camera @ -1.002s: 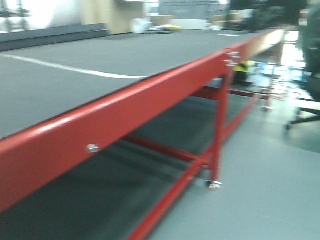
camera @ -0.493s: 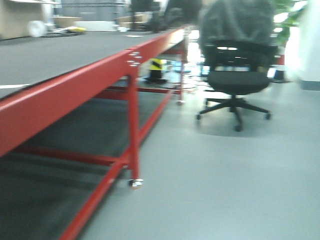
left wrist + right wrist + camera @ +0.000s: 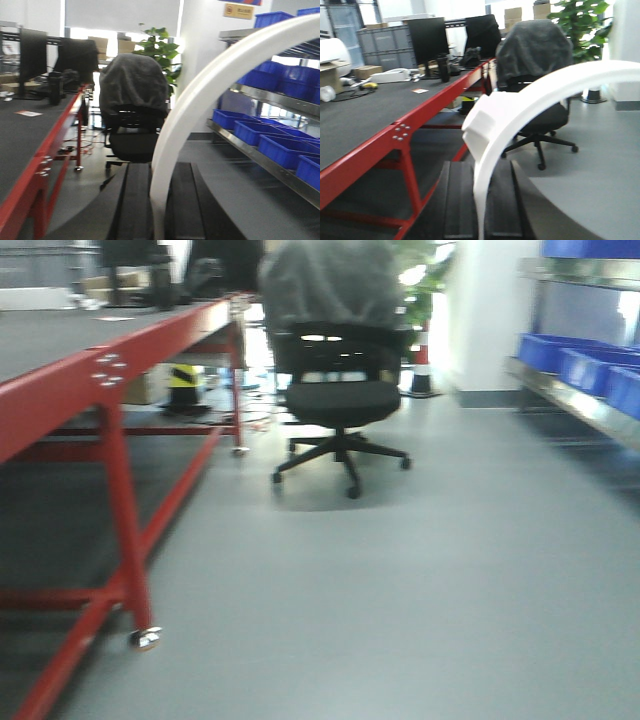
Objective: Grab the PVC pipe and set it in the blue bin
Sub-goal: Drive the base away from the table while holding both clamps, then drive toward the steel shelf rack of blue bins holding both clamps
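White PVC pipe fills the middle of the left wrist view, a curved length that rises from between the two black fingers of the left gripper and arcs up to the right. The fingers sit tight on either side of it, so the left gripper is clamped on the pipe.

The right wrist view shows much the same. A white curved pipe comes up between the black fingers of the right gripper, which are closed against it. A blocky white end piece sits on the left of this arc. Whether both grippers grip one pipe or each grips its own cannot be told.

Blue bins stand in rows on a metal shelf to the right, well apart from the pipe. The front view shows them too, at its right edge.

A black office chair stands on the grey floor ahead, with a grey cover draped over its back. To the left runs a long red-framed table with a dark top, carrying dark monitors further along. A green plant stands behind the chair. The front view is blurred.
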You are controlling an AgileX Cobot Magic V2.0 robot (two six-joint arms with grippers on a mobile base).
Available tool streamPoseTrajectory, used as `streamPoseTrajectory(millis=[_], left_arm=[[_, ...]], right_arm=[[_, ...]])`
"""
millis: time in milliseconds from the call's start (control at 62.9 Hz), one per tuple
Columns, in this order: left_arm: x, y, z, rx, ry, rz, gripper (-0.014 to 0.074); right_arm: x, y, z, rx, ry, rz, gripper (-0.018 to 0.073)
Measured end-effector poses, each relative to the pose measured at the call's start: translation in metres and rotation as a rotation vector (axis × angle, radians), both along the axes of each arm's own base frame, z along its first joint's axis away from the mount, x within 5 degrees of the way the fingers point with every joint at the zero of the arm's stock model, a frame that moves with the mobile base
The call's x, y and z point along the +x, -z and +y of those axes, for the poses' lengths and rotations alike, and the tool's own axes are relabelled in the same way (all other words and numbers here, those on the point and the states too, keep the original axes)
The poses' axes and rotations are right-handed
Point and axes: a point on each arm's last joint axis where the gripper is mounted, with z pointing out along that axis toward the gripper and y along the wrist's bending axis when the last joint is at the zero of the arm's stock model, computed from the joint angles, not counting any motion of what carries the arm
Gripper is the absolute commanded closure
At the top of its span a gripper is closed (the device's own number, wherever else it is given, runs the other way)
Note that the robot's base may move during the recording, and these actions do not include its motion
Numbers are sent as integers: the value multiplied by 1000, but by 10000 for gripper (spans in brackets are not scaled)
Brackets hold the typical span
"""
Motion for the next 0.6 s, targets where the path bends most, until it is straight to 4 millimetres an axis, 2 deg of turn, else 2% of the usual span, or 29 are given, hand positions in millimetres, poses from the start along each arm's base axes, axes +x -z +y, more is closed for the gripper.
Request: streamPoseTrajectory(millis=[604], left_arm=[[0,0,0,0,0,0,707]], right_arm=[[0,0,0,-2,0,0,720]])
